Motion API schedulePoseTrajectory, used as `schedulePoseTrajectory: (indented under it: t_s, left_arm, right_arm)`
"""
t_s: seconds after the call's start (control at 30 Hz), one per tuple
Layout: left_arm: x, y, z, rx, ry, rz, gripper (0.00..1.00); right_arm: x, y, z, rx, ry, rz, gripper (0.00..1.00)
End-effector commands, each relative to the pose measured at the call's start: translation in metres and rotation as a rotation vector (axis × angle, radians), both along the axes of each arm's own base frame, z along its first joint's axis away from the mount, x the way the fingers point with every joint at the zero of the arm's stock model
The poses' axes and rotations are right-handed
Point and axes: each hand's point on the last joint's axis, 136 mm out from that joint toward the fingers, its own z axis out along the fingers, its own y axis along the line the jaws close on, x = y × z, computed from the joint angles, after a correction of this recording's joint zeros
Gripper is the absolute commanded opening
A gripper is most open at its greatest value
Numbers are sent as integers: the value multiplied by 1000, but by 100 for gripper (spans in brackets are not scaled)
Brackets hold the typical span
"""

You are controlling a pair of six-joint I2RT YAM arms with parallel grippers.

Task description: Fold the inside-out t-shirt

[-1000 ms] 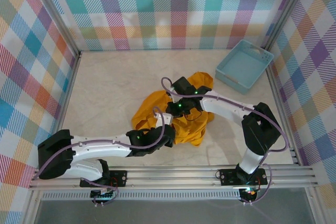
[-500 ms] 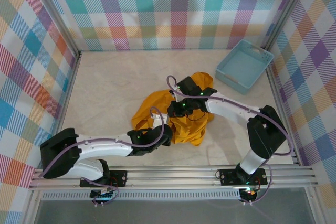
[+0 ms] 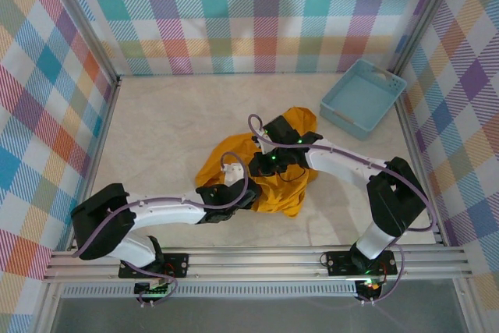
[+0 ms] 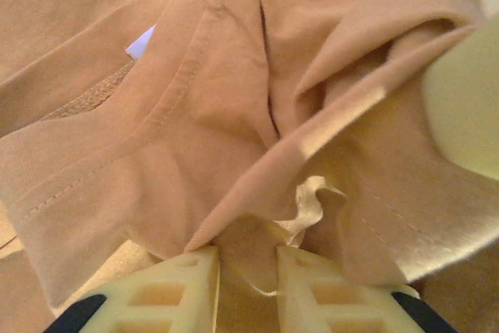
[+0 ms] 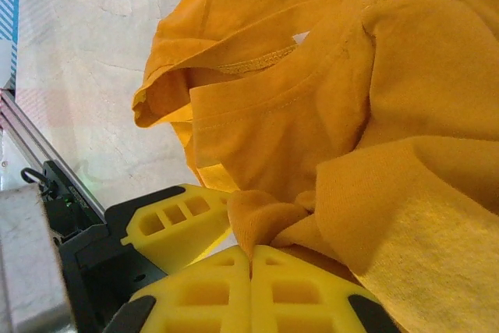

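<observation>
loosely crumpled mid-frame on the pale marbled table (image 3: 156,130): inside-out t-shirt (image 3: 277,193), soft mustard-orange cotton with stitched seams and a white tag (image 4: 142,40). left hand (image 4: 248,259), yellow and latticed, narrowly parted, closing on a fold. right hand (image 5: 251,255) pressed together on a bunched ridge.

Enclosure has three walls. The back wall (image 3: 265,13) carries an upright pastel plaid in pink, teal, blue, yellow and orange. The left wall (image 3: 39,115) and right wall (image 3: 468,115) carry the same plaid set diagonally. Aluminium posts (image 3: 78,17) stand at both far corners. The tabletop (image 3: 164,130) is pale beige with faint marble veining. A slotted aluminium rail (image 3: 257,259) runs along the near edge. Light is even and diffuse, with soft shadows.
</observation>
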Motion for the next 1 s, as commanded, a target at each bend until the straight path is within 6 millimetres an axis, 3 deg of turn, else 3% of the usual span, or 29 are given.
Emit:
schedulePoseTrajectory:
  t_s: [0.0,0.4,0.83,0.97]
  left_arm:
    - [7,1,2,19,-5,28,20]
    - [7,22,11,21,-41,86,0]
    - [-3,9,40,-141,-66,-20,0]
    - [-9,1,49,-243,-60,-75,0]
  right_arm:
    - [-2,3,6,38,-2,12,6]
    - [2,-5,-4,-25,-23,0,7]
    - [13,-14,-28,-132,-41,-18,11]
    - [17,-13,-35,-148,-38,-18,19]
